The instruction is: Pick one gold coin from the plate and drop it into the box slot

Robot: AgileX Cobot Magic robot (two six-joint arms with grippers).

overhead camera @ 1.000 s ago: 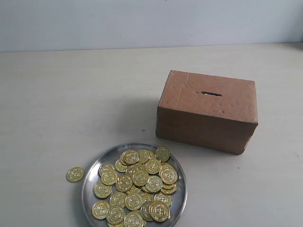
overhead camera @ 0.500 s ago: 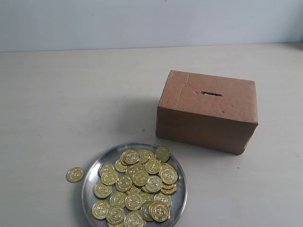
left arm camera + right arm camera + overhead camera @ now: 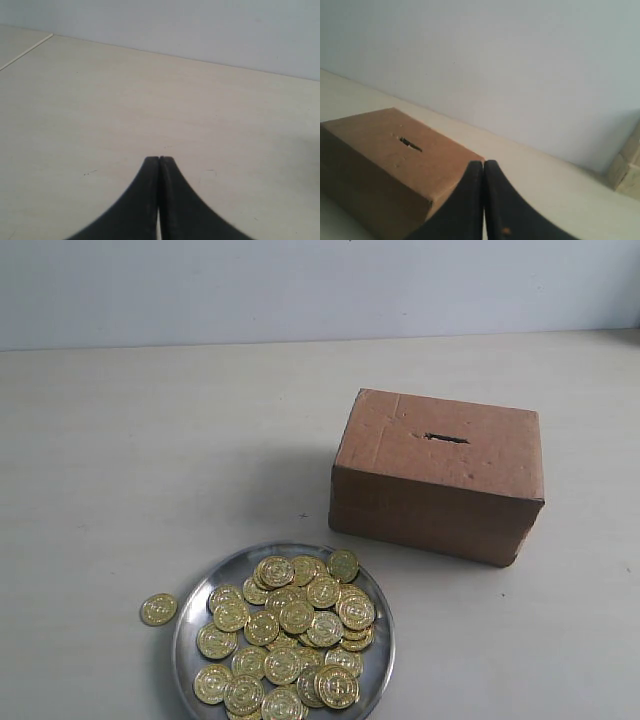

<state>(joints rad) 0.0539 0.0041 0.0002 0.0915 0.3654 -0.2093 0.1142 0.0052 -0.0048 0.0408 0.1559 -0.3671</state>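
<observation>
A round silver plate (image 3: 196,608) sits at the front of the table, heaped with several gold coins (image 3: 296,616). One more gold coin (image 3: 158,609) lies on the table just left of the plate. Behind and to the right stands the reddish-brown cardboard box (image 3: 440,480), with its dark slot (image 3: 446,438) on top. The box (image 3: 380,160) and the slot (image 3: 410,144) also show in the right wrist view, just beyond my right gripper (image 3: 483,163), which is shut and empty. My left gripper (image 3: 159,159) is shut over bare table. Neither gripper shows in the exterior view.
The pale tabletop (image 3: 160,460) runs back to a light wall (image 3: 300,290). A tan block-like edge (image 3: 627,165) shows at the side of the right wrist view.
</observation>
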